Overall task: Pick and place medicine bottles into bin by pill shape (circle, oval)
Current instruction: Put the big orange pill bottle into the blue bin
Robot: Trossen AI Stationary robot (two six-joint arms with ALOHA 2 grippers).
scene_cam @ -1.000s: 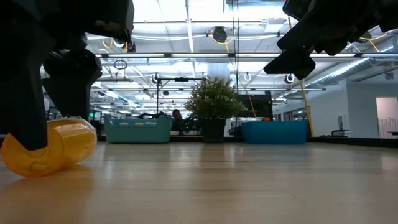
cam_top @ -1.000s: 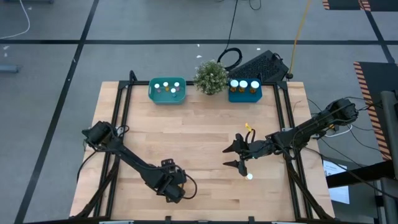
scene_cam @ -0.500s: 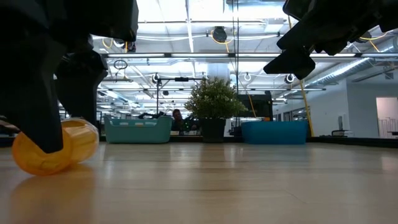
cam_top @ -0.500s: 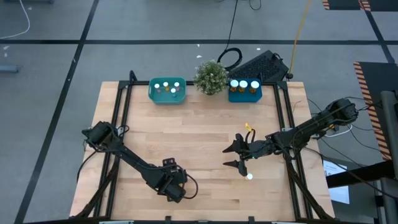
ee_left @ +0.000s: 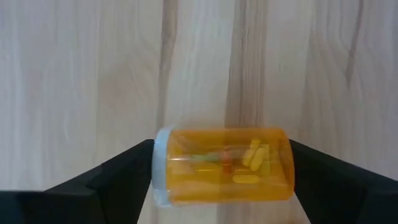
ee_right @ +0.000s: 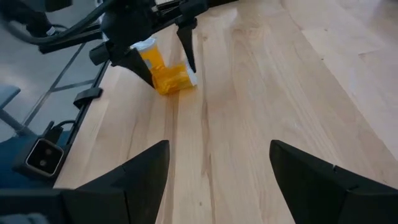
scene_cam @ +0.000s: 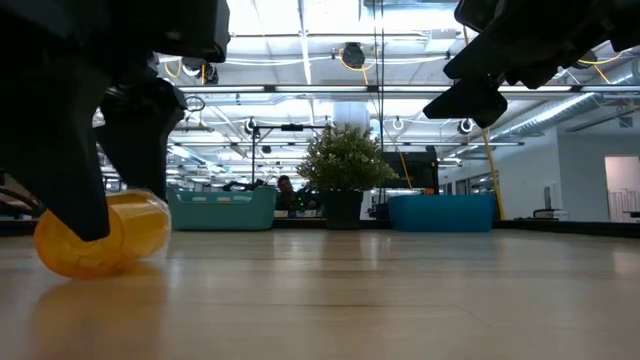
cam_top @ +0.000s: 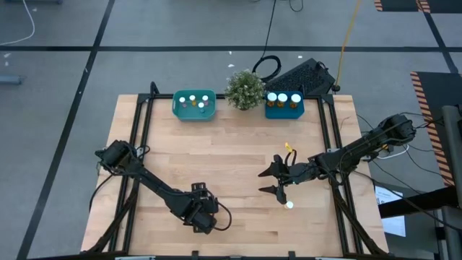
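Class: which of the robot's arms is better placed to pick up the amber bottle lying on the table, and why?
Left. The left gripper already straddles the lying amber bottle, a finger at each end. The right gripper hovers open, well away from it.

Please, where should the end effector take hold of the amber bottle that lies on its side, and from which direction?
Grip the amber bottle across its cap and base ends, coming straight down from above. It lies flat on the wooden table, and the left end effector already brackets both ends.
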